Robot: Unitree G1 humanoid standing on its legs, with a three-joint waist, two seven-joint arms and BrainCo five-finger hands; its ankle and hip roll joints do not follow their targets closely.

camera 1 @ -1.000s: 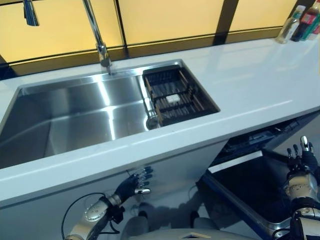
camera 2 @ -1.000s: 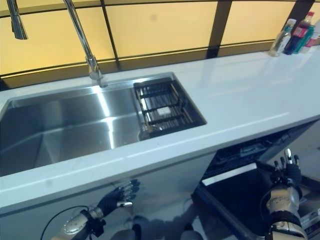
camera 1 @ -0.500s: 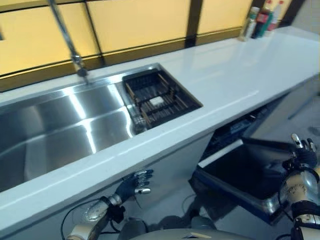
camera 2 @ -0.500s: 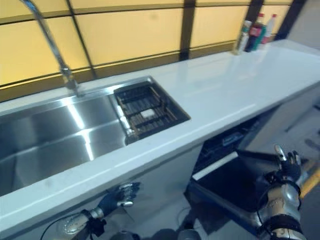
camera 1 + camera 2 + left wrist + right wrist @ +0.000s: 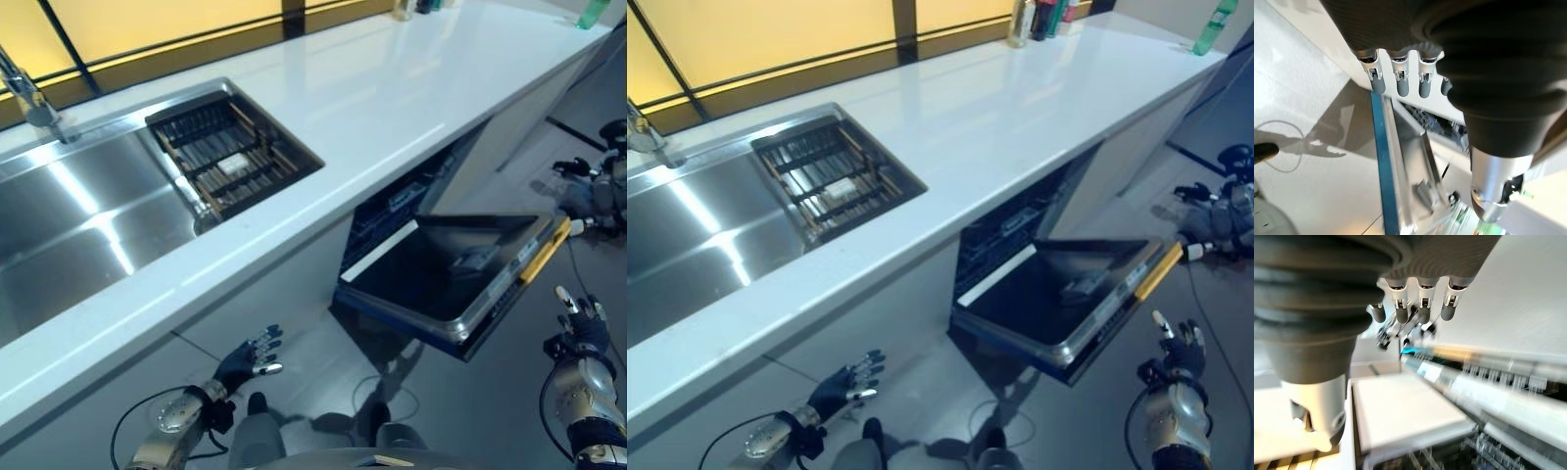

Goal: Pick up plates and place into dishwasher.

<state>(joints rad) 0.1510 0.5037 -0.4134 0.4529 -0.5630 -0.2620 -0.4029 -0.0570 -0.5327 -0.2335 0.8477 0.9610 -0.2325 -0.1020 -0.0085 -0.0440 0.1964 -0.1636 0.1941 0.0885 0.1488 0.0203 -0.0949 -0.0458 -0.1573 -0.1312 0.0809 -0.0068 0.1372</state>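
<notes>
The dishwasher's door (image 5: 460,266) hangs open below the white counter (image 5: 392,108), its dark inner face up and a yellow strip along its front edge. Part of the rack (image 5: 392,208) inside the machine is visible behind it. My left hand (image 5: 243,360) is low in front of the cabinet, left of the door, open with its fingers (image 5: 1400,84) straight and holding nothing. My right hand (image 5: 580,338) is low at the right, just past the door's front corner, also open with straight fingers (image 5: 1420,303) and nothing in it.
A steel sink (image 5: 69,225) holds a dark wire rack (image 5: 230,157), with a faucet (image 5: 29,98) behind it. Bottles (image 5: 1043,14) stand at the counter's far end, a green one (image 5: 1207,27) further right. Another robot's dark arm and hand reach in at the right of the door.
The camera has swung right and down, so the sink slid left and the open dishwasher door came into full view. Both hands stay low and open.
</notes>
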